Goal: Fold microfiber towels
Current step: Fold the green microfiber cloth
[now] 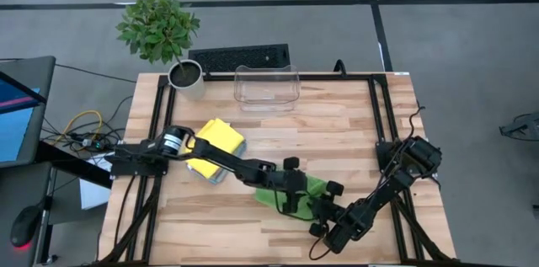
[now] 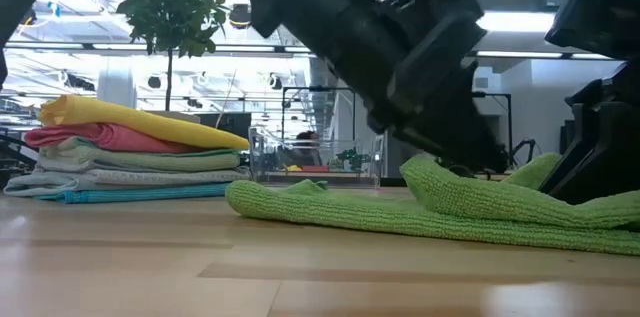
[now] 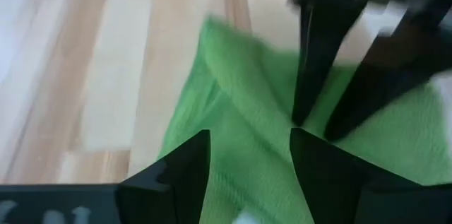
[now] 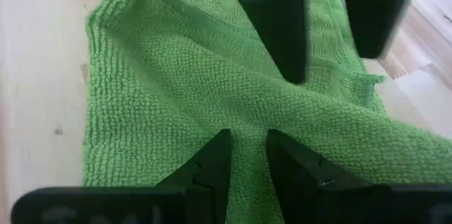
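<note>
A lime green microfiber towel lies partly folded over on the wooden table, near its front. My left gripper reaches in from the left and stands open just above the towel, with green cloth showing between its fingers. My right gripper comes from the near right and is part open at the towel. The two grippers face each other closely over the cloth. A stack of folded towels, yellow on top, rests on the table's left part. My left gripper: I cannot tell whether its fingertips touch the towel under them. My right gripper has its two fingers apart at the green towel, pinching nothing, slanting down from the table's near right. The towel lies on the table, slack.
A clear plastic bin stands at the far middle of the table. A potted plant is at the far left corner, and a keyboard lies behind the table. Bare wood lies between the bin and the towel.
</note>
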